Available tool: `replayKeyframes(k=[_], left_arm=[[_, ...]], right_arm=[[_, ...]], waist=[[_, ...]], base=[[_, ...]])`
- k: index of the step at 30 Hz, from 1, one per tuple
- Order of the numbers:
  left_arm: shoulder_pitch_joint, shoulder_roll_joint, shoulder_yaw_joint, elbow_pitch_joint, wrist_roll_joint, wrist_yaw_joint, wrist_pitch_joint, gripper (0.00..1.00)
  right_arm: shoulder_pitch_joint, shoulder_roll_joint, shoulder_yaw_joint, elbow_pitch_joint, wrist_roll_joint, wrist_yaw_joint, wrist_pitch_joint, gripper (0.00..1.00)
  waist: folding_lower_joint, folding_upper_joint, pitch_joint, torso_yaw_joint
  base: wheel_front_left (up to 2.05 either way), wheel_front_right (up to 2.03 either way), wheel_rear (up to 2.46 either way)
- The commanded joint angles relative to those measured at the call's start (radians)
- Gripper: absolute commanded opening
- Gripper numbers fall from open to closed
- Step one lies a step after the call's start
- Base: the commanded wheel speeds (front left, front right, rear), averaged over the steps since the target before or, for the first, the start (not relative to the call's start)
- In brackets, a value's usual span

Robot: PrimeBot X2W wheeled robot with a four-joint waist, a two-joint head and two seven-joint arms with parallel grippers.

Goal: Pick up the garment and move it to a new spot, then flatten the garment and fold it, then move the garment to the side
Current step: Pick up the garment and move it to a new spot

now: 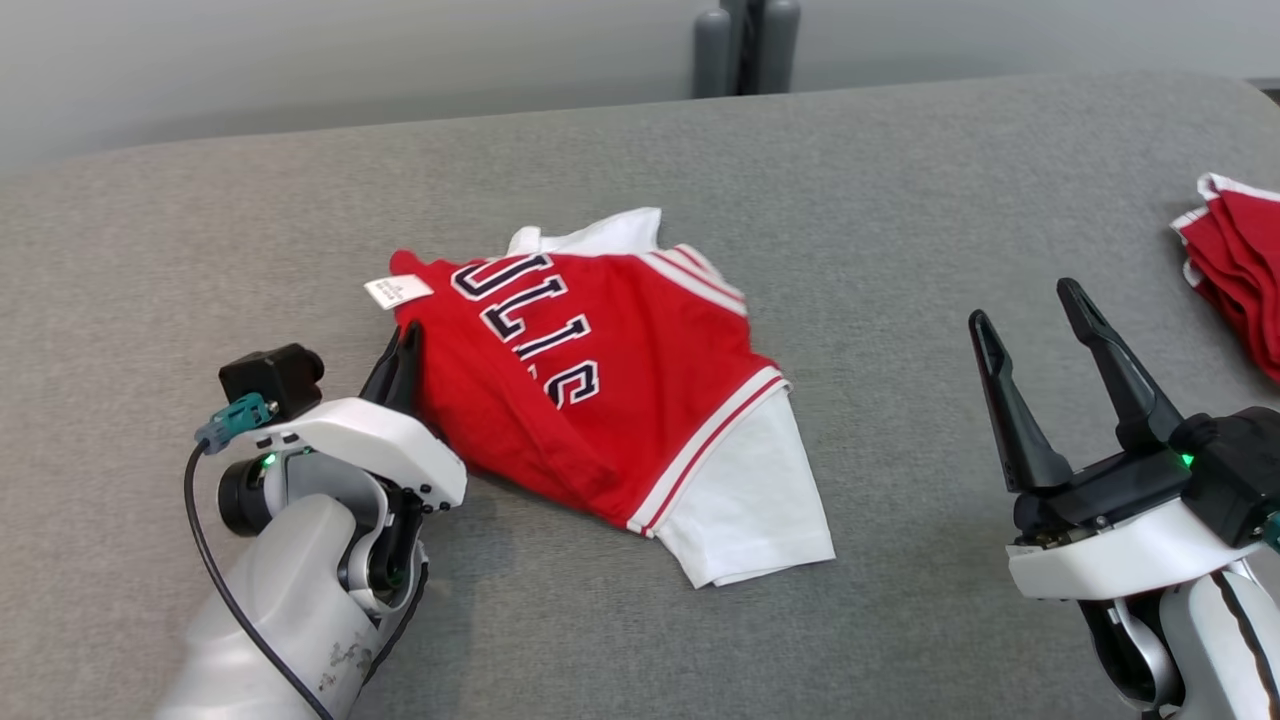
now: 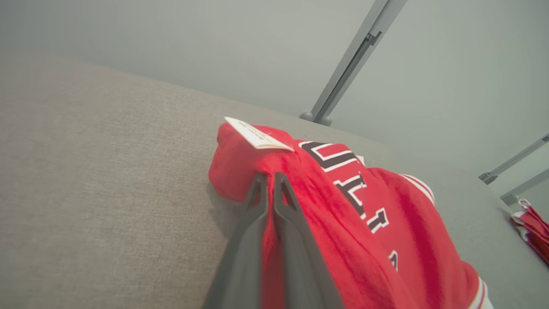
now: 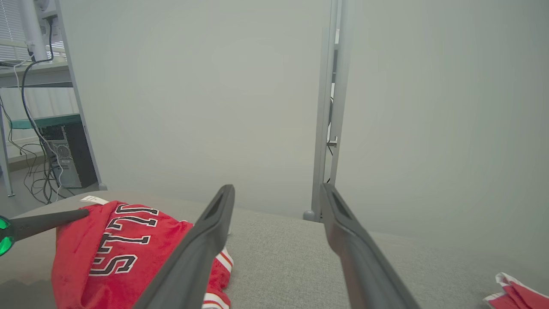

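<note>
- Red cloth sits pinched between the shut fingers of the left pincer [image 1: 400, 358], which grips the garment [image 1: 620, 400] at its left edge, just below the small white tag [image 1: 398, 291].
- From the left wrist, the left pincer [image 2: 269, 178] has its two fingers pressed together on a fold of the garment [image 2: 343, 223].
- Right pincer [image 1: 1025, 305] stands wide open and holds nothing, well apart to the garment's right.
- Garment lies rumpled in the middle of the grey fabric tabletop [image 1: 900, 200], navy lettering up, one white sleeve [image 1: 750, 490] at its near side.
- Another red-and-white cloth [image 1: 1240, 270] lies at the tabletop's far right.
</note>
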Motion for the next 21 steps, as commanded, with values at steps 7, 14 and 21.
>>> replayKeyframes(k=[7, 14, 21], left_arm=[[0.033, -0.002, 0.107, -0.006, 0.082, 0.002, -0.014, 1.0], [0.119, -0.01, 0.268, -0.169, 0.228, -0.004, -0.013, 1.0], [0.299, -0.026, 0.413, -0.369, 0.443, -0.036, -0.013, 1.0]], right_arm=[[0.021, -0.012, 0.003, 0.024, -0.006, 0.0, 0.0, 1.0], [0.034, -0.021, 0.006, 0.028, -0.006, 0.0, 0.0, 1.0], [0.059, -0.025, 0.013, 0.029, -0.007, 0.0, 0.0, 1.0]], waist=[[0.0, 0.0, -0.052, 0.07], [0.0, 0.0, -0.087, 0.093], [0.0, 0.0, -0.127, 0.094]], base=[[0.0, 0.0, 0.0], [0.0, 0.0, 0.0], [0.0, 0.0, 0.0]])
